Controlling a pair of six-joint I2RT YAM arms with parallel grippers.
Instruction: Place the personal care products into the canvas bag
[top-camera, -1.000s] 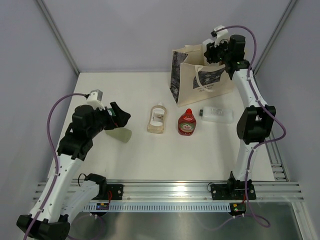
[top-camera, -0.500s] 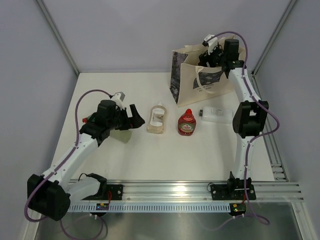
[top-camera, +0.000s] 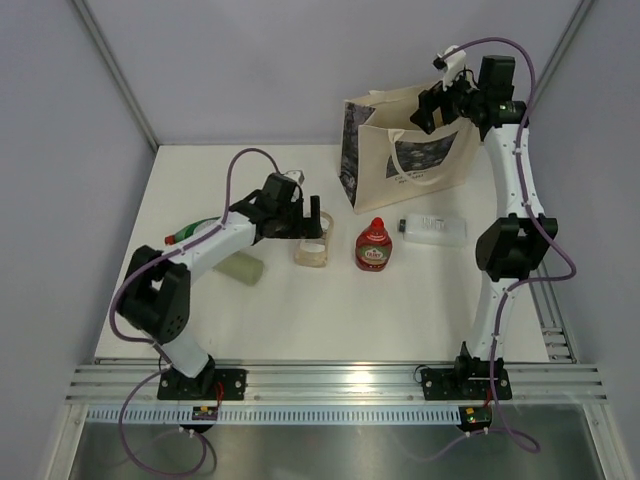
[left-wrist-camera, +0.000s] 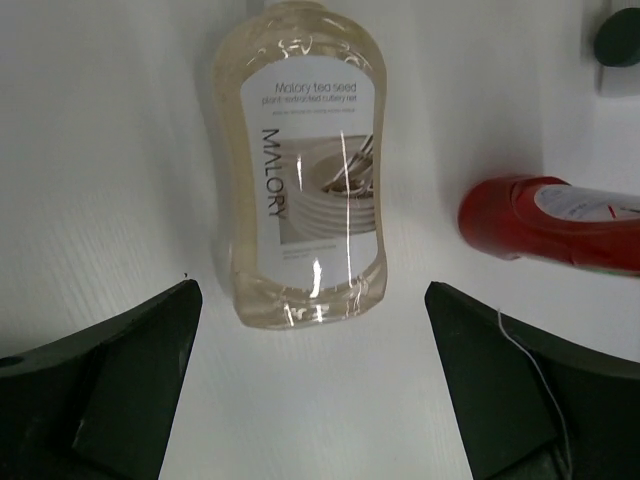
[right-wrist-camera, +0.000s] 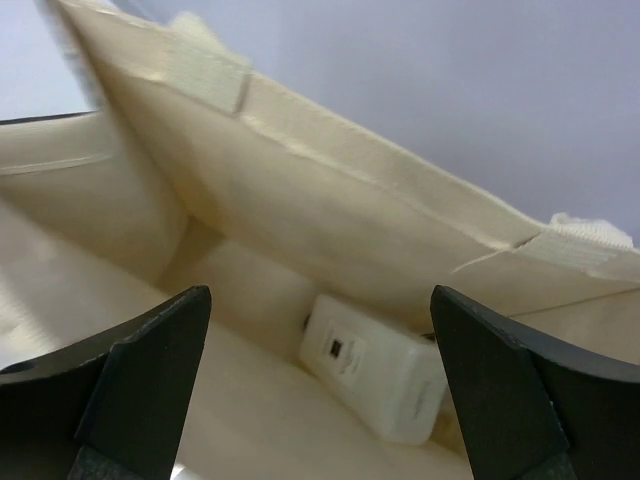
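Observation:
A pale peach flask (left-wrist-camera: 300, 170) with a white label lies on the table just ahead of my open left gripper (left-wrist-camera: 312, 385), untouched; from above, the left gripper (top-camera: 311, 223) hovers over the flask's (top-camera: 313, 253) top end. A squat red bottle (top-camera: 374, 247) and a clear bottle (top-camera: 433, 229) lie to its right. A green bottle with a red cap (top-camera: 188, 233) and a pale-green cylinder (top-camera: 241, 270) lie beside the left arm. My right gripper (top-camera: 432, 108) stands open over the canvas bag (top-camera: 400, 160). Inside the bag (right-wrist-camera: 300, 210) lies a white bottle (right-wrist-camera: 375, 365), below the open right gripper (right-wrist-camera: 320, 390).
The red bottle (left-wrist-camera: 550, 222) lies close to my left gripper's right finger (left-wrist-camera: 530, 390). The bag stands at the back right, near the right wall. Grey walls close off the table on three sides, and a metal rail (top-camera: 340, 380) runs along its near edge.
My right gripper has opened and risen above the bag. The left arm has swung right, from beside the pale-green cylinder to over the peach flask.

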